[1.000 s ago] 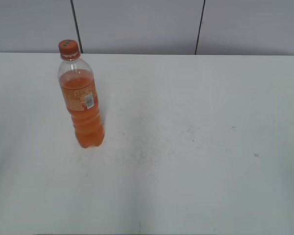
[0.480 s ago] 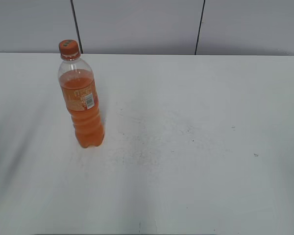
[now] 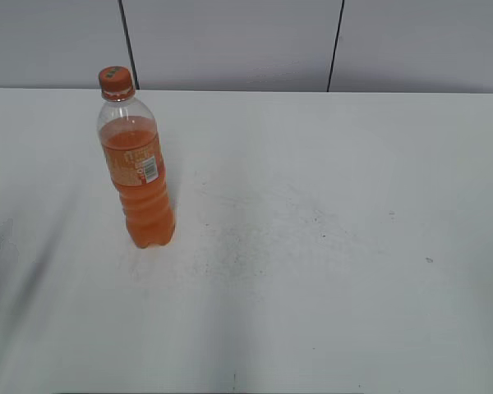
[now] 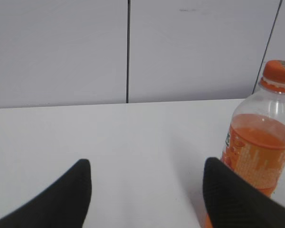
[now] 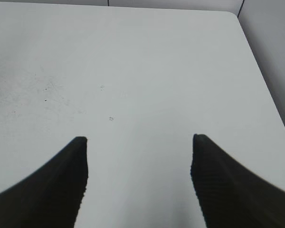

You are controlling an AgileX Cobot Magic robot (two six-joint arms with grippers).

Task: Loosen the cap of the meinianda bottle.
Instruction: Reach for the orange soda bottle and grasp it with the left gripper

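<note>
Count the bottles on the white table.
1. The tall clear plastic bottle of orange drink stands upright at the table's far left, its orange cap on.

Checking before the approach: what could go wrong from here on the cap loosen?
1. The bottle stands tall and free on the table, held by nothing; a nudge from the open left gripper, already near it, could tip it.
2. In the left wrist view the bottle sits off to the right, behind the right finger, not between the fingers, so closing now would miss.
3. The cap is small; the open right gripper faces bare table, far from it.
</note>
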